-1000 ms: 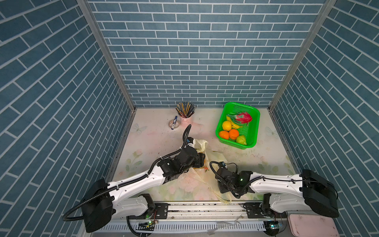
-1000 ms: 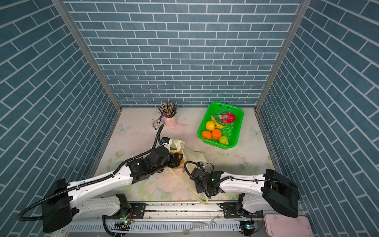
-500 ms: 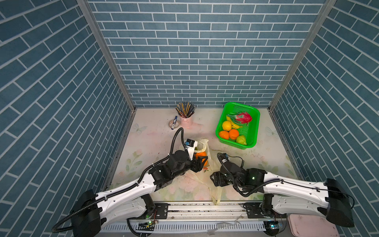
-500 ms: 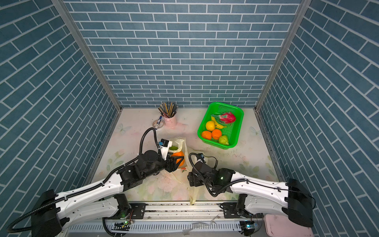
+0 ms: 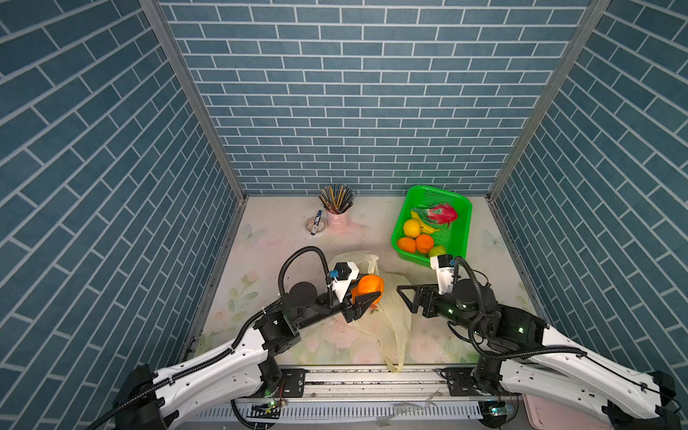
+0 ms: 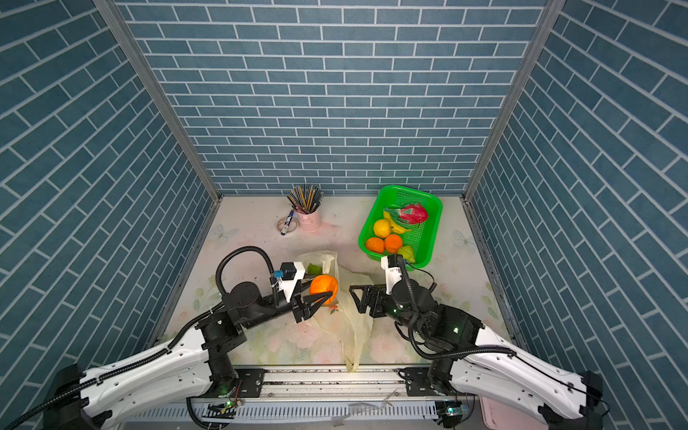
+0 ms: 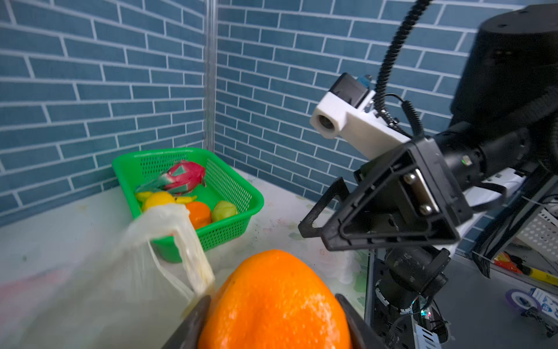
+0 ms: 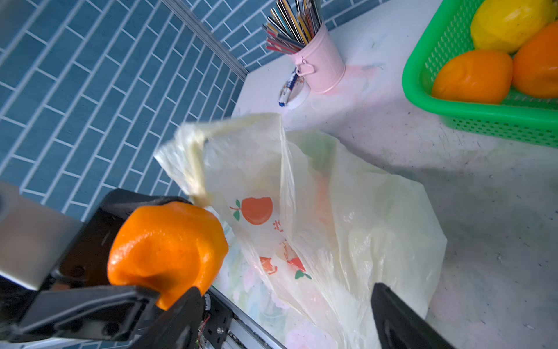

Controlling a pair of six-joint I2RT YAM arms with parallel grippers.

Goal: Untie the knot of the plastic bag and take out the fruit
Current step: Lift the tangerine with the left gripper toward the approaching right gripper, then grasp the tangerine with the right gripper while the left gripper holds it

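left gripper (image 5: 372, 292) clamps orange fruit (image 7: 271, 302) | right gripper (image 5: 405, 298) spread, empty | next: pass fruit to right gripper above plastic bag (image 5: 391, 320)

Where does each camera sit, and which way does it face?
Top views: side by side above the front rail, looking down at the floral table; left arm, right arm show.
Left wrist: on that arm, looking past the left end effector gripping the orange round toy fruit, toward the green perforated basket and right end effector.
Right wrist: on its arm, facing the pale yellow plastic bag; both own fingertips show.
Shared: both wrist views show fruit, bag, basket.
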